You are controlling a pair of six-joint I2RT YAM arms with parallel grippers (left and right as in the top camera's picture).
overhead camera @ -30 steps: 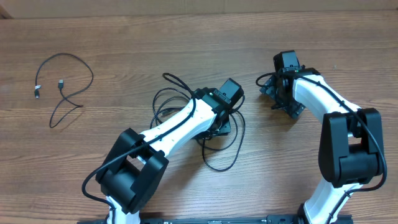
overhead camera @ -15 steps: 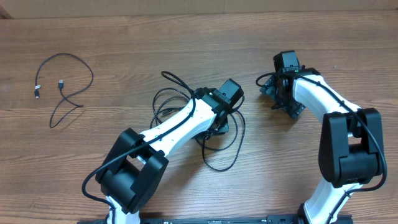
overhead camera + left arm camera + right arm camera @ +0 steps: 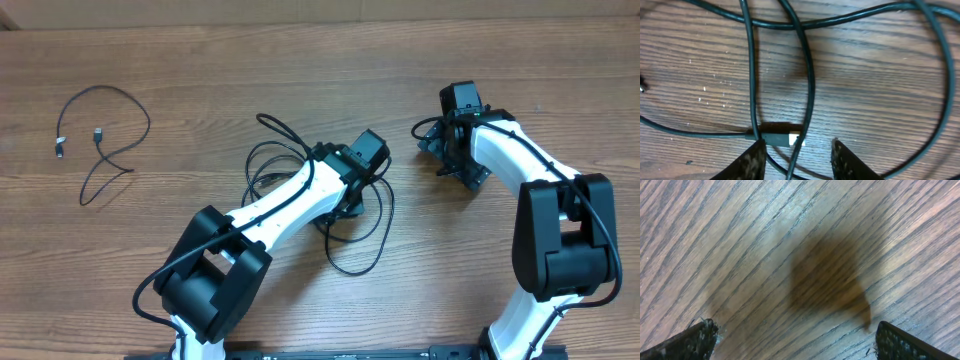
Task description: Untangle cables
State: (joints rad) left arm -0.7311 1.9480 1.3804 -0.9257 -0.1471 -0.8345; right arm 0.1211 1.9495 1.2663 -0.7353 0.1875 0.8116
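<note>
**A:** Black cords on brown wood. How much of the job looks done?

**B:** Part of it, I'd say. One loose cable [image 3: 122, 101] lies by itself at the far left of the worktop [image 3: 300, 60], both plug ends showing, well apart from everything else. That one looks finished.

**A:** And the rest?

**B:** The tangle [image 3: 352, 272] sits mid-worktop, half hidden under the left arm [image 3: 290, 200]. In the left wrist view several strands [image 3: 807, 75] cross over one another, with a small plug [image 3: 782, 139] lying among them. I can't tell how many cords are in there.

**A:** Are the left jaws holding any of it?

**B:** No. They're partly spread, low over the wood. One strand and the plug lie between the fingertips [image 3: 752, 162], but there's a clear gap, so nothing is pinched.

**A:** The right side?

**B:** The right jaws are spread wide and released, off to the right of the pile, with only bare wood grain beneath them.

**A:** So what's left?

**B:** My guess is pulling the remaining loops apart and laying each cord out separately.
</note>
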